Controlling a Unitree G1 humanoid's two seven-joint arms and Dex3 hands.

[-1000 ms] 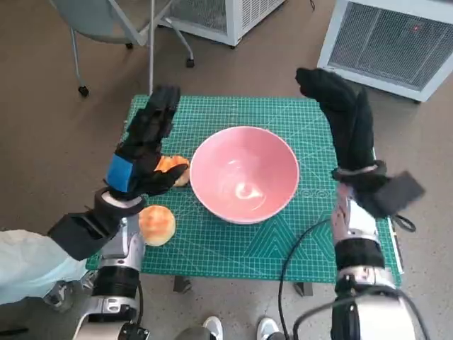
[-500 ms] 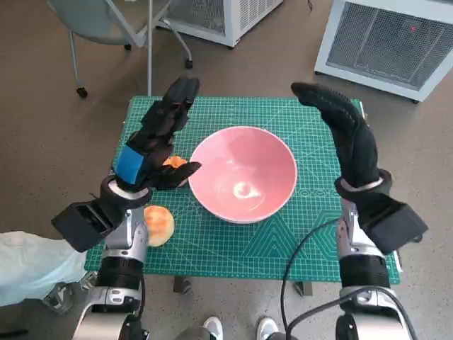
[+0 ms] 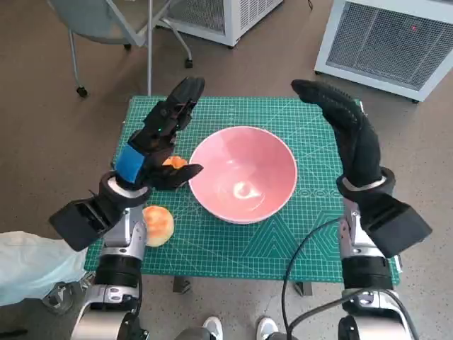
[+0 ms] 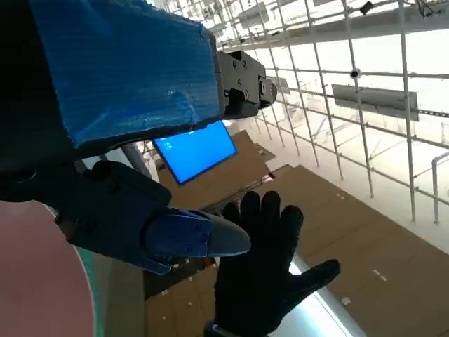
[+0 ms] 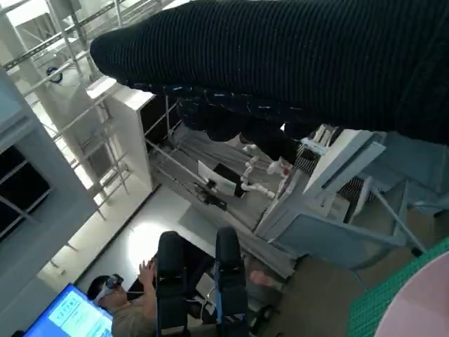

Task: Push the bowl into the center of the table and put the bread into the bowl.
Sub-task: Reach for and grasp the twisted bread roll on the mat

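Both hands raised over the counter (image 3: 212,251): left hand (image 3: 159,142) and right hand (image 3: 350,134) flank the pink bowl (image 3: 243,173), fingers spread and holding nothing. The bowl sits near the mat's middle and is empty, so the push looks largely done. Two bread rolls lie beside it, one (image 3: 157,224) near the counter's edge, one (image 3: 174,162) under the left hand. Next: grasp a roll and lift it in.

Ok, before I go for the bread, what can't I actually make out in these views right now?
- Far bread roll, head view: mostly hidden behind the left hand; contact with the bowl unclear.
- Near bread roll: partly covered by the left forearm.
- Wrist views: both point upward; bread not shown, bowl only a pink sliver.
- Right hand: fingers extended; raised clear of the mat.
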